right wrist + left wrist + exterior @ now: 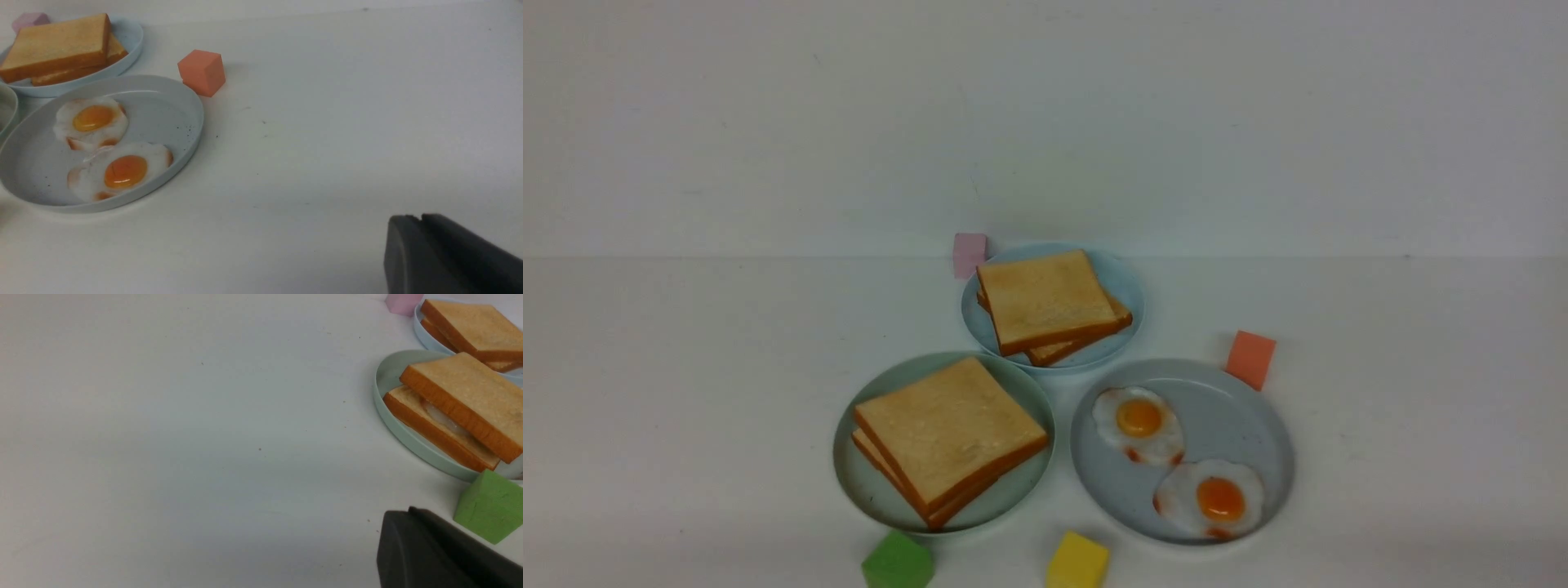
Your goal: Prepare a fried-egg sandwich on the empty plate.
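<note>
I count three plates on the desk (pixel 686 408): mint (pixel 866 482), small blue (pixel 1127 286), grey (pixel 1258 441). Toast slices: four, two on the mint plate as a sandwich (pixel 947 433), two in the stack (pixel 1049 306) at 12 o'clock. Loose eggs: two (pixel 1138 423) (pixel 1210 498), plus white showing inside the sandwich. Blocks: four, namely pink (pixel 969 253), orange (pixel 1250 358), green (pixel 898 562), yellow (pixel 1077 562).
</note>
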Controlling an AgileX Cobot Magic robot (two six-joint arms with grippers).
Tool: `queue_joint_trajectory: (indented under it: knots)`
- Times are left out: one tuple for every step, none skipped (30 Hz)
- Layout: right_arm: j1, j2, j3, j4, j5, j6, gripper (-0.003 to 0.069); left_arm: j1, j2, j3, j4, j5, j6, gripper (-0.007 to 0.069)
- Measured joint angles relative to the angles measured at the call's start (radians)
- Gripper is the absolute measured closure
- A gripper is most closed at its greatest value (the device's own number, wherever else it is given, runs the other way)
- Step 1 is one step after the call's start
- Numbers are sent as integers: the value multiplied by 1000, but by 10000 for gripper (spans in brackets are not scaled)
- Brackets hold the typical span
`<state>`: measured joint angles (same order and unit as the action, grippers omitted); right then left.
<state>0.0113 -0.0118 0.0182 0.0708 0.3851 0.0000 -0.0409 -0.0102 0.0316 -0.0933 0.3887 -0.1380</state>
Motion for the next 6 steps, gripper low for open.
queue_joint_trajectory:
  knots:
    - [0,0,0,0,0,0,593,0,0,0,0,0,0,638]
    - [0,0,0,0,0,0,592,0,0,0,0,0,0,638]
    - [0,0,0,0,0,0,590,0,0,0,0,0,0,638]
    - [0,0,0,0,0,0,589,0,0,0,0,0,0,637]
    - [0,0,0,0,0,0,589,0,0,0,0,0,0,637]
    - [0,0,0,0,0,0,589,0,0,0,0,0,0,637]
